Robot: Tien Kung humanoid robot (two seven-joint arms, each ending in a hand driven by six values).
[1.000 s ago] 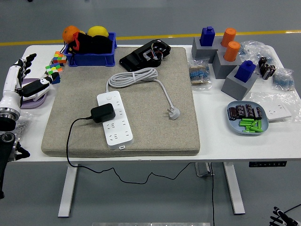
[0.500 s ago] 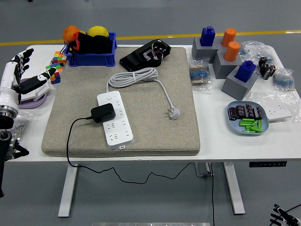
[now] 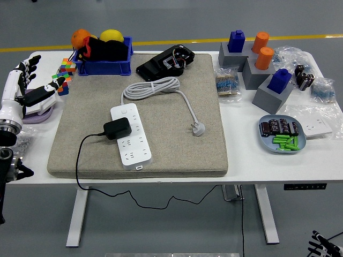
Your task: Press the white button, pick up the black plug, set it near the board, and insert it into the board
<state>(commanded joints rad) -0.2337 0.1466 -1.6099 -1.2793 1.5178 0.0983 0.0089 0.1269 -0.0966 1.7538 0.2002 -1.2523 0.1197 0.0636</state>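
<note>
I see a mat (image 3: 177, 144) of grey cloth, rough and matt like felt. On it the power strip (image 3: 131, 136) looks of smooth white plastic, a little glossy. The plug (image 3: 117, 128) at its 9 o'clock side is matt black plastic. The table (image 3: 252, 155) top is smooth and white.
</note>
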